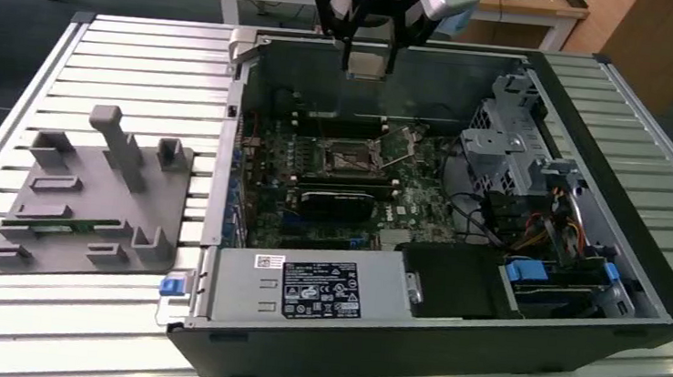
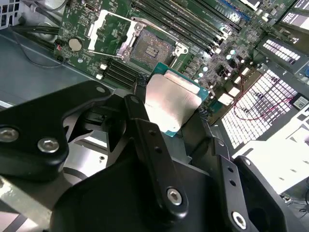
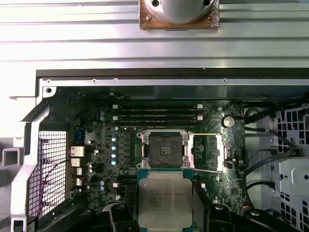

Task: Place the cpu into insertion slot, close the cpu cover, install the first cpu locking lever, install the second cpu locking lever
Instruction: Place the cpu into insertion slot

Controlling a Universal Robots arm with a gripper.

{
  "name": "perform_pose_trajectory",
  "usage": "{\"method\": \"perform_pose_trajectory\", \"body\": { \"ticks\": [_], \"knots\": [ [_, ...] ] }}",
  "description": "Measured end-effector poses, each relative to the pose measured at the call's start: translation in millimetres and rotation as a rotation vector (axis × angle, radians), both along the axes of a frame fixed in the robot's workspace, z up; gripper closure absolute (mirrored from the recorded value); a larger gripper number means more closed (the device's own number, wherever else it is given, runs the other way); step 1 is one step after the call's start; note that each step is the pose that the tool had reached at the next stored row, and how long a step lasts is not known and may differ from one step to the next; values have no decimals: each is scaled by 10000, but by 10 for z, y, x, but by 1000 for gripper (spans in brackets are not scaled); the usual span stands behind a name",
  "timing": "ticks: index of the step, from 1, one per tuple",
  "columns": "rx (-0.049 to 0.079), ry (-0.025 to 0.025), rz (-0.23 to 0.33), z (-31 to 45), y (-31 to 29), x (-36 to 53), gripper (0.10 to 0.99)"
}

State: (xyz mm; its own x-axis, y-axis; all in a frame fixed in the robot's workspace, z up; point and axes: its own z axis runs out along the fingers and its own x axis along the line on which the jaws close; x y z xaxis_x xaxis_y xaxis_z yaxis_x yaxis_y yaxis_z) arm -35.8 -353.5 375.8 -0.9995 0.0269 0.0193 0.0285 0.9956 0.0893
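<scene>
My gripper (image 1: 367, 63) hangs above the motherboard in the open computer case, shut on the cpu (image 2: 171, 104), a silver-faced square chip with a teal-green edge. In the second wrist view the two black fingers (image 2: 145, 121) clamp the chip's opposite edges. The insertion slot (image 3: 165, 149) lies bare on the green motherboard, its dark centre exposed, a short way beyond the held cpu (image 3: 165, 198). The cpu cover (image 3: 207, 152), a silver frame plate, is swung open beside the slot. In the exterior view the insertion slot (image 1: 346, 157) sits well below the gripper, in the middle of the board.
The case (image 1: 622, 268) lies on a slatted metal table (image 1: 141, 53). A drive cage (image 1: 516, 159) and cables fill the exterior view's right, and a power supply (image 1: 303, 288) sits at the front. A black block (image 1: 338, 198) lies just in front of the slot. A grey fixture (image 1: 92, 195) stands on the exterior view's left.
</scene>
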Motion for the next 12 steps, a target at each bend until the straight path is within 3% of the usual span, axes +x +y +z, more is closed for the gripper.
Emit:
{"method": "perform_pose_trajectory", "body": {
  "ticks": [3,12],
  "knots": [
    [-2,1,-237,0,0,0,545],
    [-15,0,-1739,-7,0,0,545]
  ]
}}
